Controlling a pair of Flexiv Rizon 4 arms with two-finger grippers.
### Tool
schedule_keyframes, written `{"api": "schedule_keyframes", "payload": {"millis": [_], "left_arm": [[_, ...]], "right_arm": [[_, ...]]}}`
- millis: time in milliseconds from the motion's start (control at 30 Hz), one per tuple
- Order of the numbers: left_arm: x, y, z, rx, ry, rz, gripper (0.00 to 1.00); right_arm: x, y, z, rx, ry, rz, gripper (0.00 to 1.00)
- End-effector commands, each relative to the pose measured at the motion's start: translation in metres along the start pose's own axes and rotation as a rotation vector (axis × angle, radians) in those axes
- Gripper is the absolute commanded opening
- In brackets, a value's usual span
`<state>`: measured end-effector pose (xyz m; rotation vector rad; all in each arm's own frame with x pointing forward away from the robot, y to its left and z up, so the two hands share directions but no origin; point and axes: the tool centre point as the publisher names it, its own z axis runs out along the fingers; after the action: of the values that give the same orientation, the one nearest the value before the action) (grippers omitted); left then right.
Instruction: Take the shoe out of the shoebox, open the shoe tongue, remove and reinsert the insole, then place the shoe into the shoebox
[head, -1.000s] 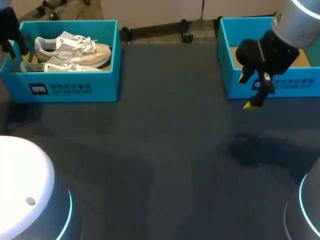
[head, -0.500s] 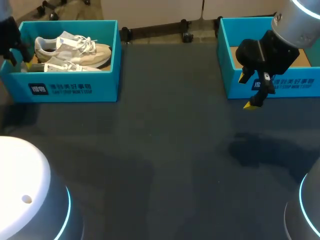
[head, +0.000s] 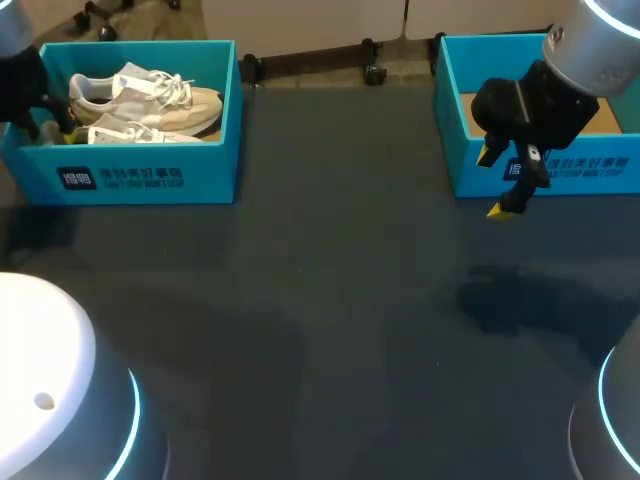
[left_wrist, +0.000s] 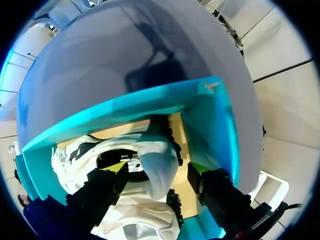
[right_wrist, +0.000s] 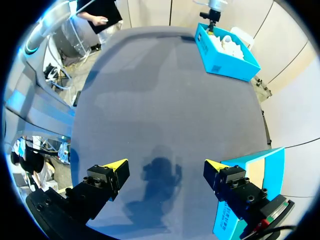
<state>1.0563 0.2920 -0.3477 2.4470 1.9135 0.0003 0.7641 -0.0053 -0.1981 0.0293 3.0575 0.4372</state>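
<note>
1. Nothing of the task is finished yet. The pair of pale shoes (head: 150, 100) lies inside the shoebox (head: 150, 180), so taking a shoe out is the step in hand.
2. Your left claw (left_wrist: 157, 172) is down inside the shoebox at its end wall. It is spread wide, one finger on each side of the heel of one shoe (left_wrist: 150, 150). It grips nothing: I cannot see both fingers pressing on the heel.
3. Your right claw (head: 495, 182) hangs well apart from the shoebox, far across the tabletop (head: 330, 300). Its fingers are wide apart and empty, and the right wrist view shows only bare tabletop between them.
4. A second box (head: 560, 170) stands at the far side from the shoebox, just behind the right claw, and no shoe shows in the part you can see.
5. As I judge it, everything is left to do:
   - close on the heel and lift the shoe clear of the shoebox
   - set the shoe down and open the tongue
   - pull the insole out and put it back in
   - return the shoe to the shoebox
</note>
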Motion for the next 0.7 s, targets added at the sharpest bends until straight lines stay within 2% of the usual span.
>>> {"api": "schedule_keyframes", "payload": {"millis": [33,67,167,433,533,600,700], "left_arm": [[0.004,0.000,0.009,-0.007,-0.004,0.002,0.78],[0.004,0.000,0.011,-0.008,-0.005,0.002,0.74],[0.004,-0.001,0.015,-0.006,-0.004,0.000,0.69],[0.005,-0.002,0.028,-0.003,0.004,-0.007,0.69],[0.005,-0.001,0.031,-0.006,0.011,-0.011,0.67],[0.005,-0.001,0.034,-0.003,0.020,-0.014,0.61],[0.005,-0.001,0.034,-0.003,0.021,-0.014,0.60]], "right_arm": [[-0.001,0.000,0.001,0.003,0.001,0.000,1.00],[-0.001,0.000,0.001,0.003,0.001,0.000,1.00],[-0.001,0.000,0.001,0.003,0.001,0.000,1.00],[-0.001,0.000,0.001,0.003,0.001,0.000,1.00],[-0.001,0.000,0.001,0.003,0.001,0.000,1.00],[-0.001,0.000,0.001,0.003,0.001,0.000,1.00],[-0.001,0.000,0.001,0.003,0.001,0.000,1.00]]}}
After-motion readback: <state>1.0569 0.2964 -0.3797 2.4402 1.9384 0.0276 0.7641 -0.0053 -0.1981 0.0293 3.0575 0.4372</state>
